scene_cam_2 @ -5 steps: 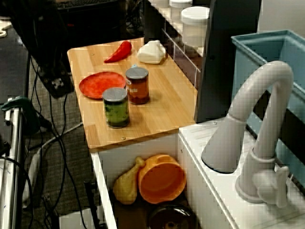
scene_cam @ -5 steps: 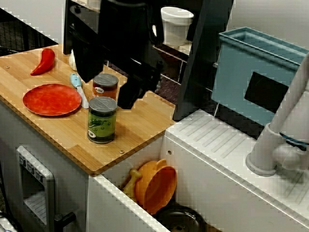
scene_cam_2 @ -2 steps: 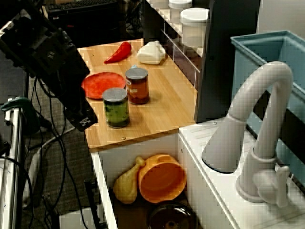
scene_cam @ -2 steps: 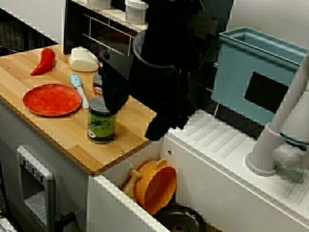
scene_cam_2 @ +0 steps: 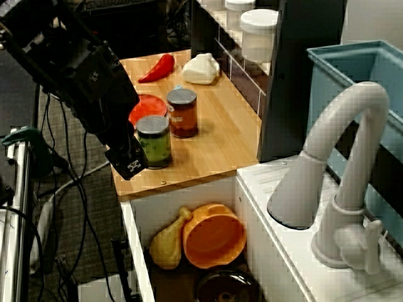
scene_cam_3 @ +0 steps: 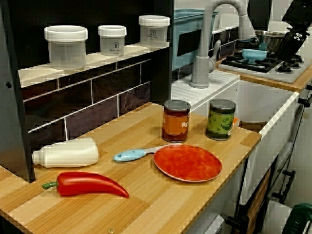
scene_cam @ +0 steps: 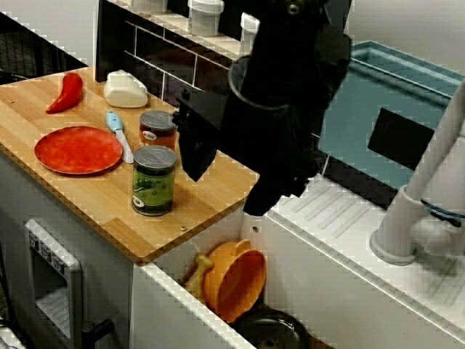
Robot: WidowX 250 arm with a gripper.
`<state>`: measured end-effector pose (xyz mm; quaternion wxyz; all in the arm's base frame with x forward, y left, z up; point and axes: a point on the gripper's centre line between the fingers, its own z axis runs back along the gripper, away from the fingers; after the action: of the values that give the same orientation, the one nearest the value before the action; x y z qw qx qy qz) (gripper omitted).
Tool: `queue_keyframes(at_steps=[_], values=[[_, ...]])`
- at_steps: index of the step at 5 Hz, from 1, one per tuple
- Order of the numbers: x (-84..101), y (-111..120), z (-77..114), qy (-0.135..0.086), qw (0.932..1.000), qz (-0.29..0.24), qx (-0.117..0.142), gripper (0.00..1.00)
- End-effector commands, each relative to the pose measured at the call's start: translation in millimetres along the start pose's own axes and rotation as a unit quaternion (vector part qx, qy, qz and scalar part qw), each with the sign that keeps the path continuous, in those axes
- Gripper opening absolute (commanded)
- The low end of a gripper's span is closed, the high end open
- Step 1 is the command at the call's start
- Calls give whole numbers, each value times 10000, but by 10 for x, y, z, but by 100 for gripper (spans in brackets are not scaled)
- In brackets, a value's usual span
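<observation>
My black arm (scene_cam: 276, 109) fills the middle of the view from the front. Its gripper (scene_cam_2: 129, 165) hangs in the air off the front edge of the wooden counter (scene_cam_2: 214, 145), level with the green can (scene_cam_2: 154, 141) and closest to it, not touching. Seen from the counter's far end, the gripper (scene_cam_3: 296, 28) is high at the top right, past the counter edge. I see nothing held, and the jaws' stance is unclear. A brown-red can (scene_cam: 158, 129) stands just behind the green can (scene_cam: 153, 180). The red plate (scene_cam: 78, 149) lies to their left.
A blue-handled utensil (scene_cam_3: 131, 154), a red pepper (scene_cam_3: 87, 184) and a lying white bottle (scene_cam_3: 66, 152) are on the counter. Jars (scene_cam_3: 66, 46) stand on the shelf. The sink holds an orange bowl (scene_cam_2: 214, 236), a yellow squash (scene_cam_2: 167, 242) and a dark pot (scene_cam_2: 227, 286). Faucet (scene_cam_2: 340, 176) and blue bin (scene_cam: 392, 102) stand at the right.
The arm has swung from the counter's back-left toward its sink end, uncovering the white bottle and shelf. In the side view it came in beside the green can. Nothing on the counter moved.
</observation>
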<state>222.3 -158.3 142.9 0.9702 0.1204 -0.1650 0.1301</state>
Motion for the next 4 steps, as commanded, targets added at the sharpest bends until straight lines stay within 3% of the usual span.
queue_keyframes(at_steps=[1, 2, 4], values=[[267, -11, -39, -393, 9978, 525, -71, 100], [338, 63, -145, -564, 9966, 603, 36, 100], [411, 136, -224, -524, 9969, 580, 108, 100]])
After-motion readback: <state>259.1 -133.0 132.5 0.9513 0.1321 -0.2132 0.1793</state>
